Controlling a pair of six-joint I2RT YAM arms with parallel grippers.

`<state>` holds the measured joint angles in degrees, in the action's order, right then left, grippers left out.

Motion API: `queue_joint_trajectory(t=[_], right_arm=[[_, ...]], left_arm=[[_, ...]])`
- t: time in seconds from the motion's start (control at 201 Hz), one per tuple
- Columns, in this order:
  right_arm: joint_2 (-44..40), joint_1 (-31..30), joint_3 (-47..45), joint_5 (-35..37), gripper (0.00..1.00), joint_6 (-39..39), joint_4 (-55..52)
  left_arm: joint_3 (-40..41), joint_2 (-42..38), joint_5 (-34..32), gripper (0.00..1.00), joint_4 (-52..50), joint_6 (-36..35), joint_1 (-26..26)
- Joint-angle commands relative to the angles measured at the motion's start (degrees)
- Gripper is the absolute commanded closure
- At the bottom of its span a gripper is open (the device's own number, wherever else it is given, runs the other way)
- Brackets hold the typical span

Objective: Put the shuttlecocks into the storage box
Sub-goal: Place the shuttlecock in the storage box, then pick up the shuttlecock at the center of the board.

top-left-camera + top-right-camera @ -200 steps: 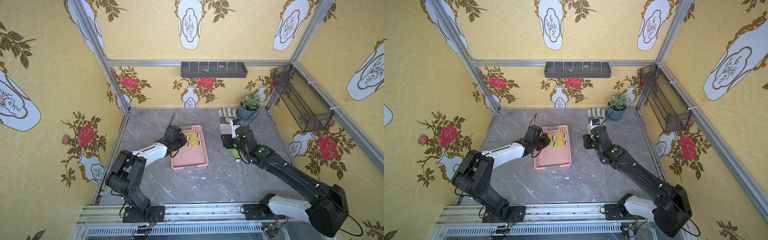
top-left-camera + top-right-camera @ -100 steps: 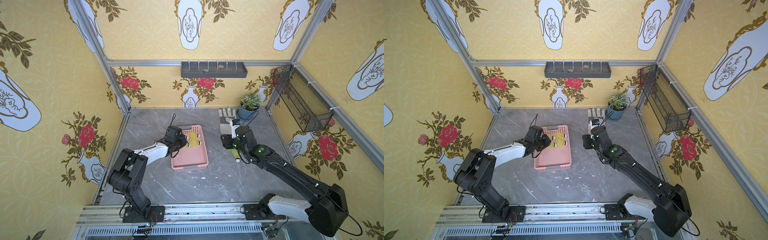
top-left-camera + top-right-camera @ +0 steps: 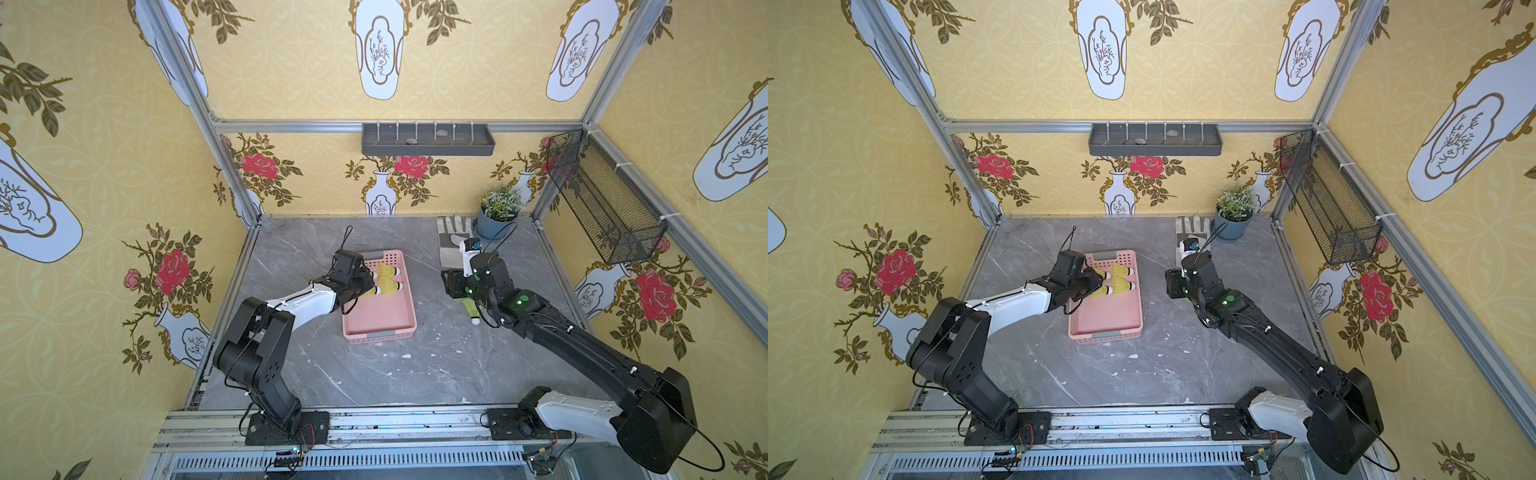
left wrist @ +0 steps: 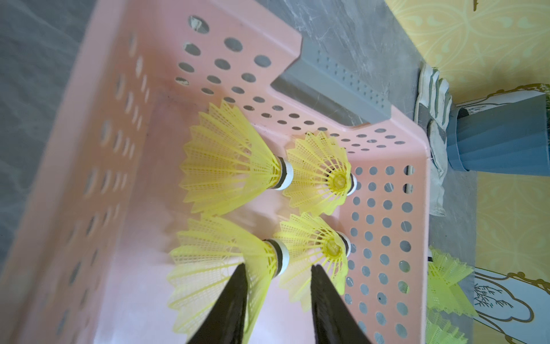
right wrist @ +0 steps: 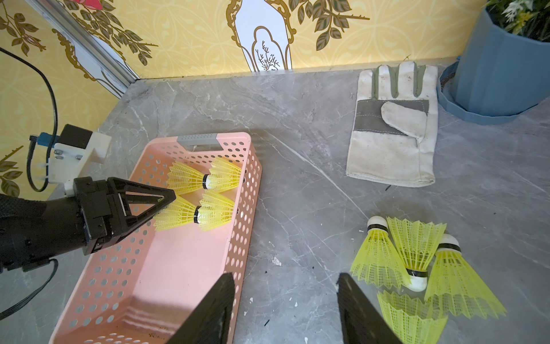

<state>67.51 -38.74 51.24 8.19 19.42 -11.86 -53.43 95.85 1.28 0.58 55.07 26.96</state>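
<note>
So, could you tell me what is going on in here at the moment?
Yellow shuttlecocks are being packed into the pink basket. Four lie in the basket, and the left claw is low over one of them, jaws apart. The right claw hangs open and empty above the marble tabletop, beside four more shuttlecocks waiting there.

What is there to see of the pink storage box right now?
The storage box is a shallow, rectangular pink plastic basket with round-holed walls and grey handle pieces at both short ends. It sits flat on the marbled table. Four shuttlecocks lie on their sides at its far end; the near floor is bare. The left gripper reaches in over them, jaws apart.
</note>
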Motion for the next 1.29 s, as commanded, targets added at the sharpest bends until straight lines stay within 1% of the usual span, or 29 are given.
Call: queue_joint_trajectory(t=[0.0, 0.428, 0.637, 0.762, 0.906, 1.031, 1.085, 1.145, 1.29], right_arm=[[0.21, -0.02, 0.17, 0.68, 0.43, 0.07, 1.55], [0.34, -0.02, 0.13, 1.17, 0.42, 0.51, 1.00], [0.85, -0.08, 0.83, 4.48, 0.42, 1.35, -1.37], [1.55, -0.03, 1.40, 5.40, 0.41, 2.10, -2.79], [1.92, -0.02, 1.67, 6.45, 0.41, 2.63, -4.33], [1.68, 0.10, 1.59, 8.10, 0.41, 3.13, -6.64], [1.43, 0.24, 1.38, 8.81, 0.41, 3.57, -7.82], [1.03, 0.71, 0.75, 9.11, 0.40, 4.28, -8.99], [-0.60, 1.53, -1.98, 8.60, 0.40, 6.71, -10.34]], left_arm=[[-0.45, -0.15, -1.71, 0.58, -1.68, -1.41, 0.02], [-1.33, -1.25, -3.46, 0.49, -3.75, -3.02, 0.02], [-1.90, -4.37, -6.03, 0.42, -6.16, -5.01, 0.02], [-2.29, -7.55, -7.73, 0.37, -7.96, -6.57, 0.02], [-2.91, -12.97, -9.86, 0.33, -11.60, -10.47, -0.07], [-3.43, -18.64, -10.59, 0.28, -15.18, -15.48, -0.07], [-3.67, -21.13, -9.90, 0.28, -16.67, -19.82, -0.31], [-4.05, -23.80, -9.75, 0.26, -19.43, -22.41, -0.55], [-4.70, -29.51, -6.73, 0.25, -25.31, -28.53, -1.47]])
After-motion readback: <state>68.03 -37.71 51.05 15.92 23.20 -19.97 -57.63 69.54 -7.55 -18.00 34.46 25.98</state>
